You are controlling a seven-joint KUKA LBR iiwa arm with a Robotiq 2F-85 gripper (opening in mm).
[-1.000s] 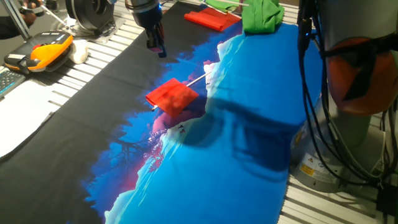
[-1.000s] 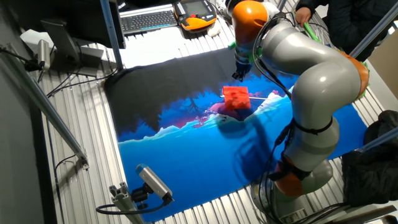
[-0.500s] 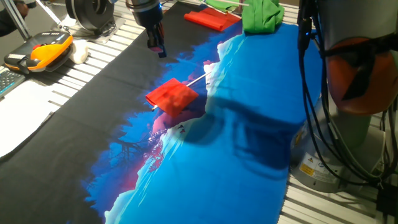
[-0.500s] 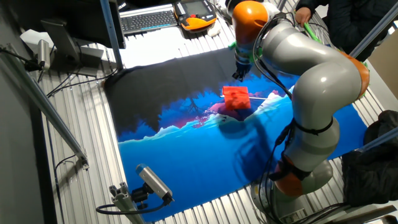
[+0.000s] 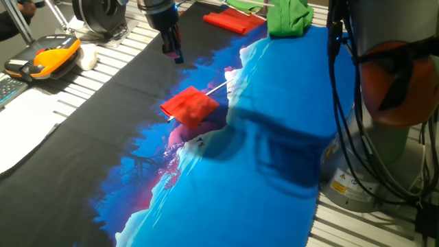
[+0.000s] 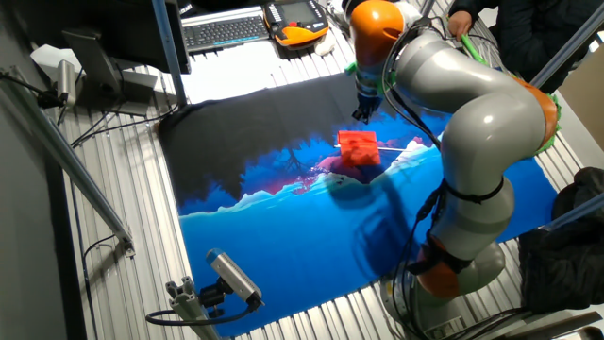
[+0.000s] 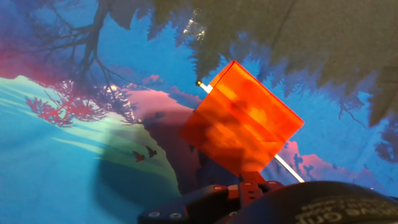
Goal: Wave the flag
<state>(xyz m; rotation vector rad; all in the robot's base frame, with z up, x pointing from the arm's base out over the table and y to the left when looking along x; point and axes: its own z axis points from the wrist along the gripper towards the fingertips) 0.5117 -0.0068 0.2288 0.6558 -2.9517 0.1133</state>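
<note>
I see the flag (image 5: 191, 107) lying flat on the printed cloth (image 5: 274, 165) that covers the table, its red square on the line where the black part meets the blue and pink. Its white stick (image 5: 217, 88) pokes out from the far corner toward the blue side. My gripper (image 5: 172, 50) hangs above the black part, near the flag but apart from it, fingers pointing down and holding nothing; they are fully shut. From the hand view the flag (image 7: 241, 122) fills the middle, folded over its stick. A green cloth (image 5: 289, 16) and another red piece (image 5: 234, 20) lie at the far edge, and a pendant (image 5: 42, 56) sits to the side.
</note>
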